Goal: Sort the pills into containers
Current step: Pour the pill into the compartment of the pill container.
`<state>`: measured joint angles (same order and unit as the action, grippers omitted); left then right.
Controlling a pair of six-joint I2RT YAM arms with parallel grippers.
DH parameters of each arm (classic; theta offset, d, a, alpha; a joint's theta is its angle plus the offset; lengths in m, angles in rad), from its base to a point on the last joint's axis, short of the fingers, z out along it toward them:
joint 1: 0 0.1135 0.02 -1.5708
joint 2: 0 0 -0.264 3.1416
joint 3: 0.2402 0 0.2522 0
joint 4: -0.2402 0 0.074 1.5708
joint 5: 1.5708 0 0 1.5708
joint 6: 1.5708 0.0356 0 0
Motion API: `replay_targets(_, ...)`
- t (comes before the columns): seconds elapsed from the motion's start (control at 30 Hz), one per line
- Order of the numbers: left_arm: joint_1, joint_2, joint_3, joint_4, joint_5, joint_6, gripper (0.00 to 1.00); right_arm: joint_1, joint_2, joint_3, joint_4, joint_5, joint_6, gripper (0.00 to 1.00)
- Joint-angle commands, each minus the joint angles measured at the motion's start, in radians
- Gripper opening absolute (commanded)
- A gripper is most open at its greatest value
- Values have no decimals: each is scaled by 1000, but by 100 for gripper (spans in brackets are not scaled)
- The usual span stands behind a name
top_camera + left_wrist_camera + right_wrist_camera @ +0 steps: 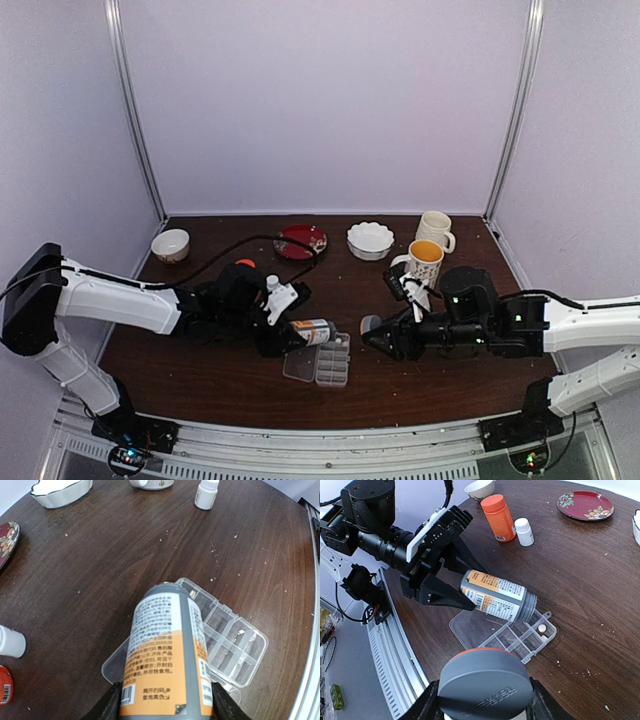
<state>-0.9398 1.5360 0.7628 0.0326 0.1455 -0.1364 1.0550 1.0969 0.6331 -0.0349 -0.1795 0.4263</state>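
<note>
**Bottle tipped over the box, mouth at its far end**

The dark tabletop (200,385) carries everything. The left hand (165,710) is clamped on the base of the bottle (167,645), fingers partway closed around its body. The right hand (482,705) hangs just right of the box, apart from it, closed on the grey cap (485,680) and nothing else. So the left arm is the one placed to work, and the right only waits.

The bottle is tilted about halfway between level and upright. Its long axis runs left to right across the tabletop, and its open mouth points right and steeply down. The box (520,636) sits under and just ahead of that mouth, open (its clear lid is folded flat on the left side, beneath the bottle's body). The box's long axis runs near to far, so the bottle crosses it roughly square-on. The mouth hangs over the far-end cells, not the middle ones.

Of the pills (541,628), one pale tablet, perhaps two, lies in an end cell beside the mouth. The other cells look bare. Whether more remain inside the bottle cannot be told. I judge that further tablets would land in that same end cell unless the mouth shifts along the rows toward the near cells.
</note>
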Motion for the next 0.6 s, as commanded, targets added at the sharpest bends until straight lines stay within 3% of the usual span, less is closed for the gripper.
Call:
replay_targets(0.0,-8,-22,7,42,-22,12,0,-6,-6,11,18,4,3,0)
replay_targets(0.33,-11,-5,46,-18,-5,1,0,-6,-9,13,7,3,3,0)
replay_targets(0.47,-13,-37,-3,55,-14,-4,0,-5,-9,14,7,5,3,0)
replay_targets(0.57,-13,-19,52,-24,2,-2,0,-6,-3,18,8,1,6,0)
